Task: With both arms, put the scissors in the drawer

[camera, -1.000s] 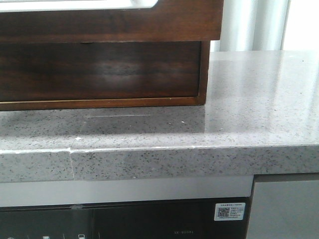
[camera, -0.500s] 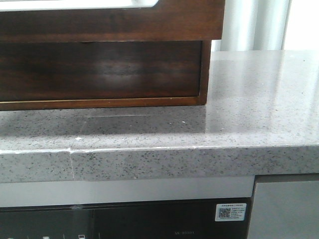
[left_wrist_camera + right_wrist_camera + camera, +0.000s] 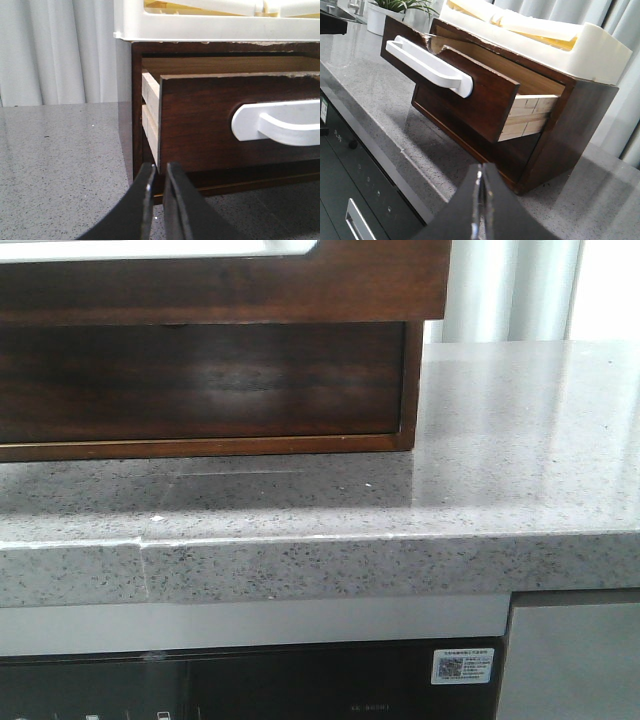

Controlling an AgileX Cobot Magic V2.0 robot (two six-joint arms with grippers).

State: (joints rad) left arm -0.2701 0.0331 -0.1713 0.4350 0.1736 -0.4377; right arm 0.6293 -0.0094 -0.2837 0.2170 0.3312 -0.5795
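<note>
- Front view shows the wide dark brown wood-grain drawer (image 3: 220, 285) pulled out from its dark wooden cabinet (image 3: 200, 385), overhanging the lower front; the long white handle strip (image 3: 160, 248) is just caught at the upper edge.
- Cabinet stands on a speckled grey stone countertop (image 3: 500, 440), with a dark appliance panel (image 3: 250, 685) under the counter edge carrying a small white QR sticker (image 3: 461, 665).
- Neither arm shows in the front view.
- Left wrist view: the left black gripper with two tapering pointed fingers (image 3: 158, 200) has its tips almost together — only a thin slit of gap between them, nothing held. The tips sit just below the near corner of the drawer (image 3: 235, 125); whether they touch it cannot be told.
- Pale wooden drawer side (image 3: 151, 115) is exposed, and the white curved handle (image 3: 280, 127) lies well apart from the fingertips.
- White plastic tray (image 3: 210, 25) rests on top of the cabinet.
- Right wrist view: the right black gripper (image 3: 479, 200) is closed with its fingers pressed together, empty, above the countertop (image 3: 385, 125) in front of the cabinet — apart from the open drawer (image 3: 470, 95).
- Small grey-handled scissors appear in none of the views; whether they lie inside the drawer cannot be told.
- A potted green plant (image 3: 395, 12) stands on the counter beyond the cabinet.
</note>
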